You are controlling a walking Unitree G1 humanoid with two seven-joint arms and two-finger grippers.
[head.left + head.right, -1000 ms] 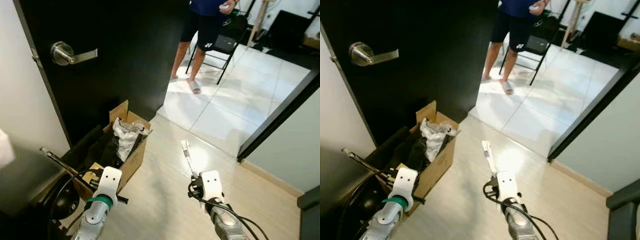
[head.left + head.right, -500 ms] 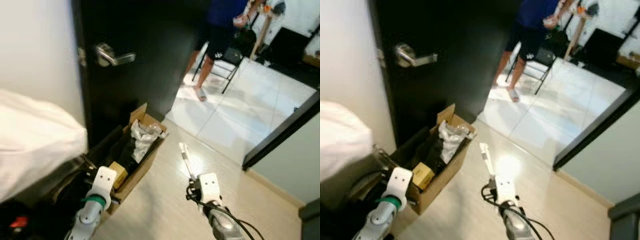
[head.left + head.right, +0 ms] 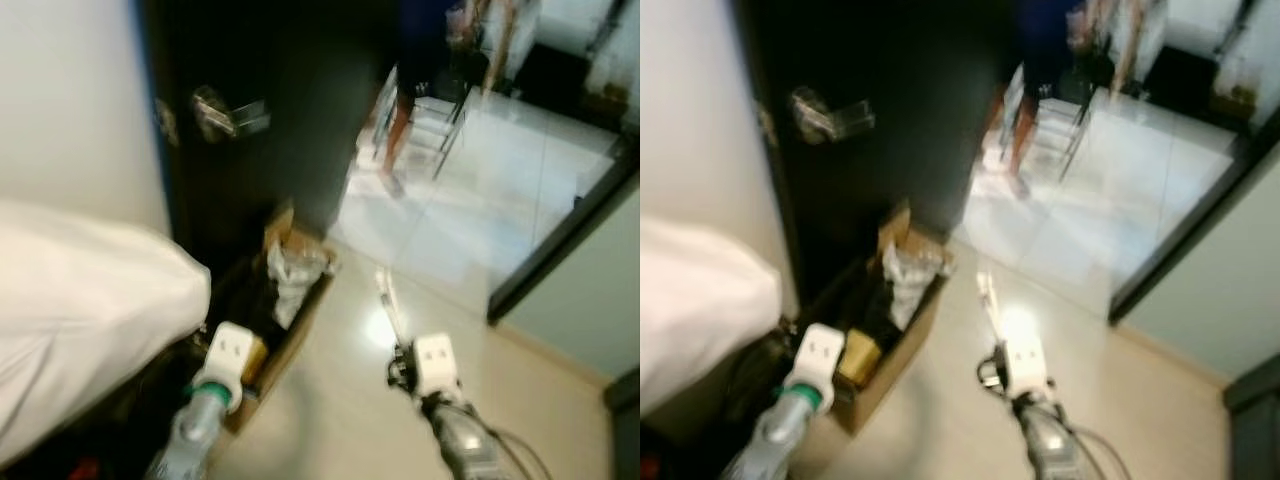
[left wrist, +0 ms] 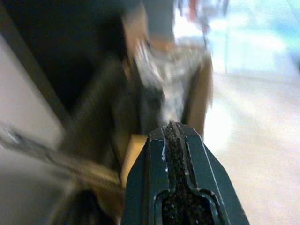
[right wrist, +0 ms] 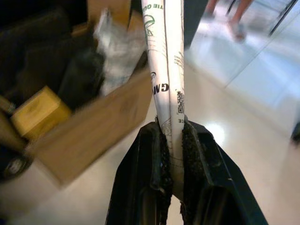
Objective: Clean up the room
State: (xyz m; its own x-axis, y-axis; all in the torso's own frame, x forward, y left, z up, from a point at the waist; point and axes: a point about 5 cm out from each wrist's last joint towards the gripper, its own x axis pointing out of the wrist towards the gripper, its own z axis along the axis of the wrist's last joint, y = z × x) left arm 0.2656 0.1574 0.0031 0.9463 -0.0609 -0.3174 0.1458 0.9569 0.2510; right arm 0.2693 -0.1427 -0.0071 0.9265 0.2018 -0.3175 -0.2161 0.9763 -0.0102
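My right gripper [image 5: 171, 126] is shut on a long, flat white packet [image 5: 165, 56] with green print and a QR code. It holds the packet pointing forward, nearly level, over the pale floor, just right of an open cardboard box [image 3: 300, 310]. Inside the box are crumpled grey plastic [image 5: 119, 47], dark items and a small tan carton [image 5: 35, 110]. My left gripper [image 4: 171, 129] is shut with nothing between its fingers, and it hovers near the box's front corner. The left wrist [image 3: 228, 350] shows beside the box.
A black door [image 3: 300, 90] with a silver lever handle [image 3: 228, 110] stands open behind the box. White bedding [image 3: 80, 330] bulges in at the left. A person [image 3: 412, 90] stands by a folding chair [image 3: 445, 95] on the tiled floor beyond the doorway. All views are blurred.
The camera has swung and the picture has blurred; the white bedding takes up more of the left side. The right gripper still holds the packet beside the box.
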